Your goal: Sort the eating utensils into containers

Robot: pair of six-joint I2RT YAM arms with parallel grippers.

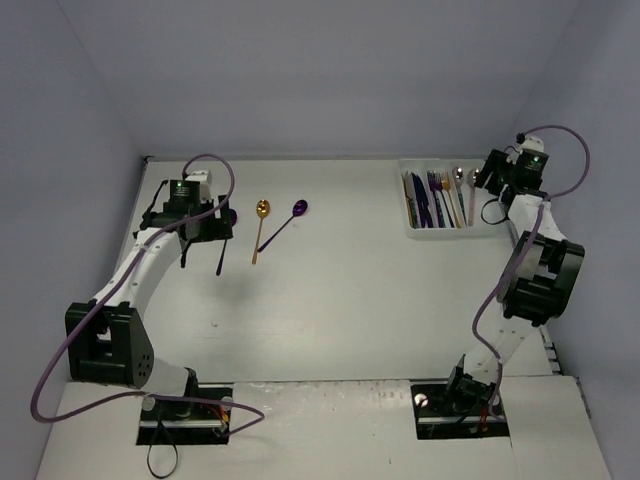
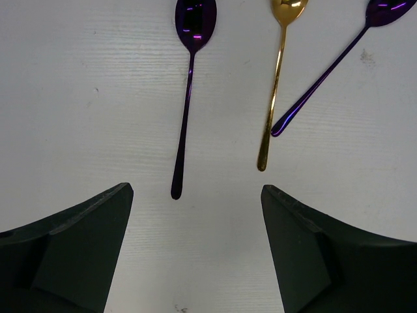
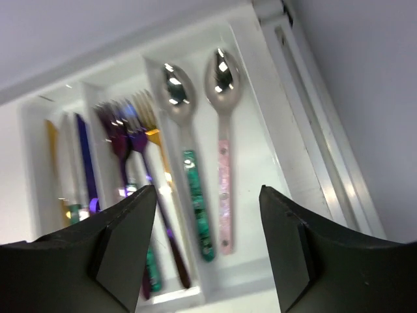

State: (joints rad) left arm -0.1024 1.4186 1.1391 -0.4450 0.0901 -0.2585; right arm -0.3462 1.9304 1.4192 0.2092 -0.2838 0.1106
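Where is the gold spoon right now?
In the top view the gold spoon lies loose on the left half of the table, just beside the left hand, between two purple spoons.

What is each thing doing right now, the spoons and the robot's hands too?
left gripper: open, above the table.
right gripper: open, over the tray.
left purple spoon: flat on table.
gold spoon: flat on table.
other purple spoon: flat, handle touching gold spoon.
tray: holds sorted utensils.
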